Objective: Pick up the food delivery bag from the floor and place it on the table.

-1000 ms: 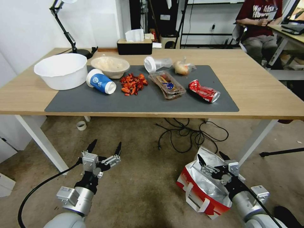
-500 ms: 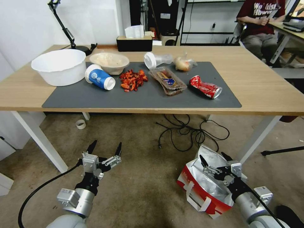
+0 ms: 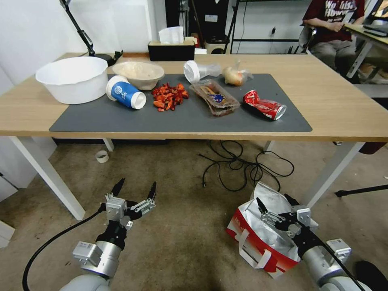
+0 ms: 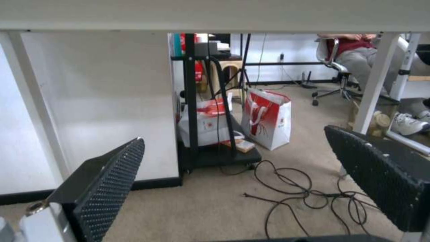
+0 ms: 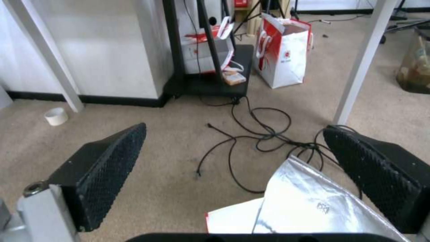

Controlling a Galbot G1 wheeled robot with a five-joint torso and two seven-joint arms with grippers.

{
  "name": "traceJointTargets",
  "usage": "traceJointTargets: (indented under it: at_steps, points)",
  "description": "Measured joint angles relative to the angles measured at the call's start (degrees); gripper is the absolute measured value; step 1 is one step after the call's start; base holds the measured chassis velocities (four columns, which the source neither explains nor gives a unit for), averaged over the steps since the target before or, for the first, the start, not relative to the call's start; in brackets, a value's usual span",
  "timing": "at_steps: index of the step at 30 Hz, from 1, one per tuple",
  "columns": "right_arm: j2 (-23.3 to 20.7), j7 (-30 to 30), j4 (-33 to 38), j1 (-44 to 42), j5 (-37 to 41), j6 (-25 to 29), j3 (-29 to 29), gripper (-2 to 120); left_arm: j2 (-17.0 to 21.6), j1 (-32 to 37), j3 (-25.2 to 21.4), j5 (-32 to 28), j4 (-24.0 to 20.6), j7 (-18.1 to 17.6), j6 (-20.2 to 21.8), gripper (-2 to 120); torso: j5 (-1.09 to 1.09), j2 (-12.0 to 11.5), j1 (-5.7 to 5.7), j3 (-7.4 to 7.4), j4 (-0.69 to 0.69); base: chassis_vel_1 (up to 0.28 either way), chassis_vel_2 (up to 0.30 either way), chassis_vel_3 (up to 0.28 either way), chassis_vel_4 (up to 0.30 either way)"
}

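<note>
The bag [image 3: 258, 238] sits on the floor [image 3: 182, 234] at the near right, in front of the table [image 3: 335, 101] and just near of its right leg, mouth gaping so the foil lining shows. The right gripper [image 3: 278, 210] hangs over that open mouth with its fingers spread apart and nothing between them; the left gripper [image 3: 135, 192] hovers over bare carpet at the near left, well apart from the bag, likewise spread and empty. The bag looks light and soft: thin insulated walls that will crumple and sag if pinched mid-panel, and foil that is probably slick. The red-trimmed rim or the white strap handles [image 3: 248, 252] on the near side look like the firmest places to take hold, though whether anything inside adds weight cannot be told from here. The head view gives the whole layout, with the cluttered mat [image 3: 182, 119] and free wood at the table's right. The right wrist view shows closer what the head view also shows: a foil flap [image 5: 309, 201] lying directly between the spread fingers, and cables [image 5: 264, 137] on the carpet just beyond. The left wrist view looks under the table to a smaller paper bag [image 4: 268, 121] far back.
</note>
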Motion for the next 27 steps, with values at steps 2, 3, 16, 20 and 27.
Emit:
traceJointTargets:
  at_steps: [2,3,16,20,27]
  points:
    - [0.0,0.0,0.0,0.0,0.0,0.0,0.0,100,0.0,0.0,0.0,0.0,0.1,0.0,0.0,100,0.0,-0.3,-0.09,-0.18,0.0,0.0,0.0,0.0,0.0]
    - [0.0,0.0,-0.1,0.0,0.0,0.0,0.0,100,0.0,0.0,0.0,0.0,0.1,0.0,0.0,100,0.0,-0.4,-0.15,-0.29,0.0,0.0,0.0,0.0,0.0]
    - [0.0,-0.2,-0.6,0.2,-0.1,0.1,0.3,100,0.2,-0.5,0.0,-0.1,0.9,-0.1,-0.4,100,0.0,-3.8,-1.29,-2.54,0.0,0.0,0.0,0.0,0.0]
    - [0.0,-0.2,-0.8,0.3,-0.1,0.1,0.4,100,0.2,-0.5,0.0,-0.2,1.1,-0.1,-0.4,100,0.0,-4.8,-1.56,-3.22,0.0,0.0,0.0,0.0,0.0]
    - [-0.1,-0.2,-1.0,0.4,-0.1,0.1,0.5,100,0.2,-0.6,0.0,-0.2,1.2,-0.1,-0.5,100,0.0,-6.2,-2.02,-4.15,0.0,0.0,0.0,0.0,0.0]
